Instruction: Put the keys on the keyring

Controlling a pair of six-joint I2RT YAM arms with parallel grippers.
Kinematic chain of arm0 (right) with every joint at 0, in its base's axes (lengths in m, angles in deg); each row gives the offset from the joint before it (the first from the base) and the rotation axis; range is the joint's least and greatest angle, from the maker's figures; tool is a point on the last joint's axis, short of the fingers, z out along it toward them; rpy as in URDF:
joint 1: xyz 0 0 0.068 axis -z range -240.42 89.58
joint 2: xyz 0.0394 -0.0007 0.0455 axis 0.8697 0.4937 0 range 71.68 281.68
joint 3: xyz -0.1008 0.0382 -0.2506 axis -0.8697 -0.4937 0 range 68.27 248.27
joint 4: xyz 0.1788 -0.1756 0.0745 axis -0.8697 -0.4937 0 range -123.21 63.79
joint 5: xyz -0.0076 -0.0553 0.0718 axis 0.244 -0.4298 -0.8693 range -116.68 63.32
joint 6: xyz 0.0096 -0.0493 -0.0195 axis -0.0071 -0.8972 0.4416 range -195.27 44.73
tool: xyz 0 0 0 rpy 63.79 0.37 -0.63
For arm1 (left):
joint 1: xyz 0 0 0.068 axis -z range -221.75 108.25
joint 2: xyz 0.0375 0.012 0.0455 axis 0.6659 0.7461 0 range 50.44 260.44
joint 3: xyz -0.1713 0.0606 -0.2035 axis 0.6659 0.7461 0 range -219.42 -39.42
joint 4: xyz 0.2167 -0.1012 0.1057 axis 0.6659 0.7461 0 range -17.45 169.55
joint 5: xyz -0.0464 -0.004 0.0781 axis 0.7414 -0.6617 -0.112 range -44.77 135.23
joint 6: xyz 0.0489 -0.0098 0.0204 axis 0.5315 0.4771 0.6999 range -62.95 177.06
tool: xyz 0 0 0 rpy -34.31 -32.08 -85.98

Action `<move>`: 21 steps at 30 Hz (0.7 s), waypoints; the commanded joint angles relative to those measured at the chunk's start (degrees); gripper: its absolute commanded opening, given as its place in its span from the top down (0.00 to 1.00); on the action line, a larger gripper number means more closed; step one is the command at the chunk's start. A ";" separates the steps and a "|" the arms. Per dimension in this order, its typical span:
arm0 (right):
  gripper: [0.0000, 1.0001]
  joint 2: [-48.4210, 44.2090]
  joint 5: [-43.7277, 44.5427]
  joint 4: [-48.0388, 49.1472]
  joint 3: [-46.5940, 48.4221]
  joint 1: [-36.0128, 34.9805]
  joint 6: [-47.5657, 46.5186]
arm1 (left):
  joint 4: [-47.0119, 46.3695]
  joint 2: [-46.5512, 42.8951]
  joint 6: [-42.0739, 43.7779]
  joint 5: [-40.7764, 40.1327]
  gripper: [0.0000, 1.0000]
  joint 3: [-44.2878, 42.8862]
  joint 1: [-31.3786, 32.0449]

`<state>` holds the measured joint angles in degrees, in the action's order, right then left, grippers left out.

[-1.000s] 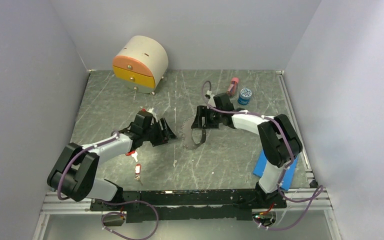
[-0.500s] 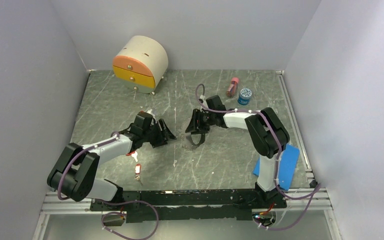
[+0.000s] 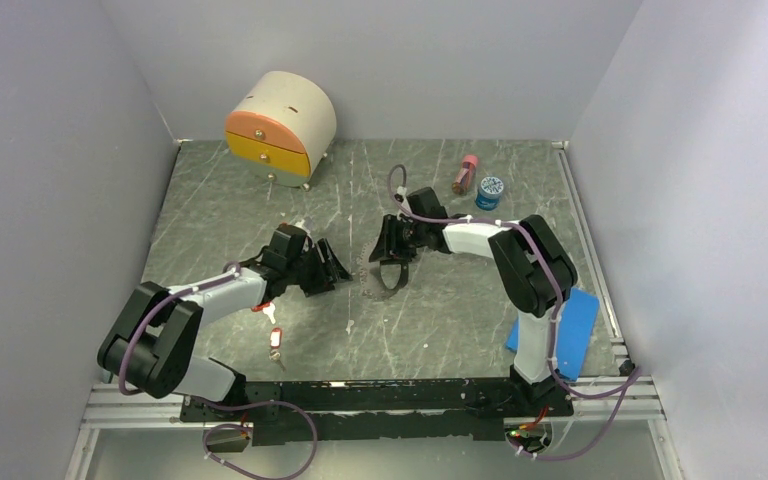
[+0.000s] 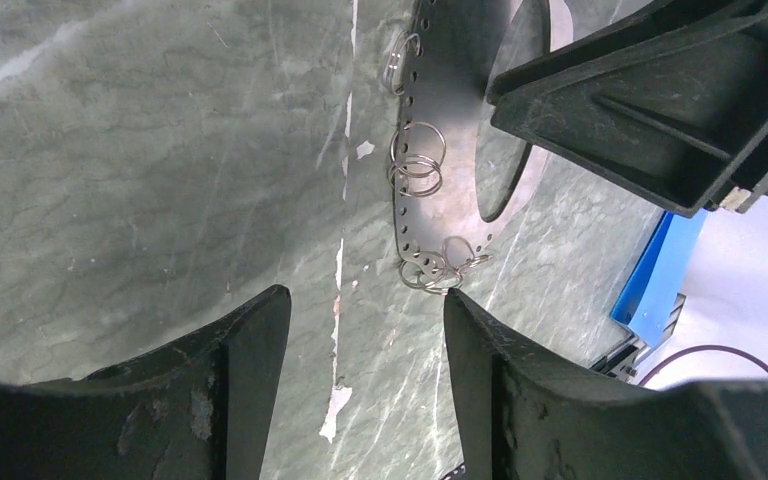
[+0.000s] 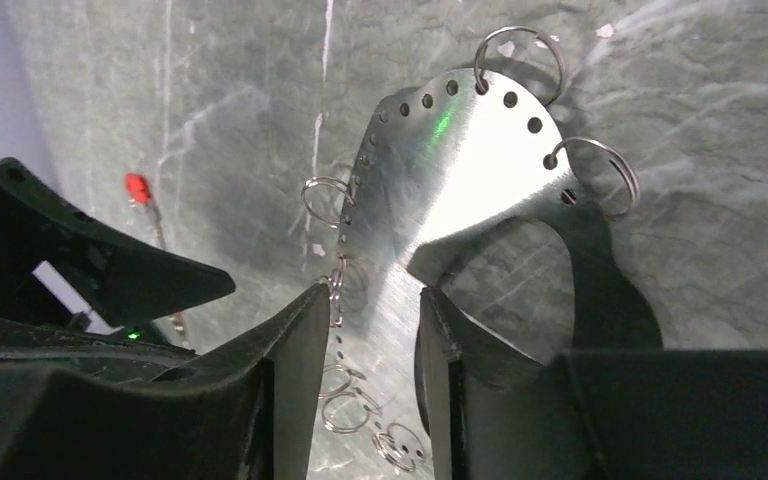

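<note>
The keyring (image 3: 384,275) is a flat, shiny metal crescent plate with holes along its rim and several small split rings; it shows in the left wrist view (image 4: 440,190) and the right wrist view (image 5: 460,170). My right gripper (image 3: 392,250) (image 5: 372,295) has its jaws part open at the plate's band. My left gripper (image 3: 332,268) (image 4: 365,305) is open and empty, just left of the plate, over bare table. Two red-tagged keys (image 3: 264,308) (image 3: 276,338) lie on the table beside the left forearm. One red tag (image 5: 138,187) shows in the right wrist view.
A rounded cream box with orange drawers (image 3: 280,125) stands at the back left. A pink bottle (image 3: 466,173) and a blue-lidded jar (image 3: 490,190) stand at the back right. A blue pad (image 3: 572,325) lies by the right arm's base.
My right gripper has moved a little left and to the front, and the keyring has shifted left with it, closer to my left gripper. The left arm has barely moved.
</note>
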<state>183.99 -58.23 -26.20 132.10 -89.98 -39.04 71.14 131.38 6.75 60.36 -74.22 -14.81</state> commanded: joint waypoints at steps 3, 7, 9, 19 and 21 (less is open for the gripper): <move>0.56 -5.08 8.25 -6.89 4.87 -2.31 -6.43 | -0.98 0.61 -0.62 -0.47 0.37 -1.18 0.05; 0.56 -2.19 4.49 -7.41 6.95 -2.86 -5.60 | -1.69 0.10 -1.42 -0.51 0.38 -0.46 0.04; 0.57 -1.02 2.83 -6.39 7.38 -3.11 -4.06 | -1.43 -0.39 -1.36 -1.03 0.38 -0.29 0.03; 0.63 2.72 2.39 -6.62 8.39 -3.66 -2.10 | 0.03 -0.71 -0.81 -2.14 0.38 -0.73 0.04; 0.66 2.77 2.34 -6.75 8.29 -3.71 -1.90 | 0.11 -0.62 -0.55 -2.03 0.38 -0.91 0.03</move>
<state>186.96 -55.98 -32.72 138.51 -93.48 -41.60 71.30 131.82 6.29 58.86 -74.22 -14.81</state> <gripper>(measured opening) 0.368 0.624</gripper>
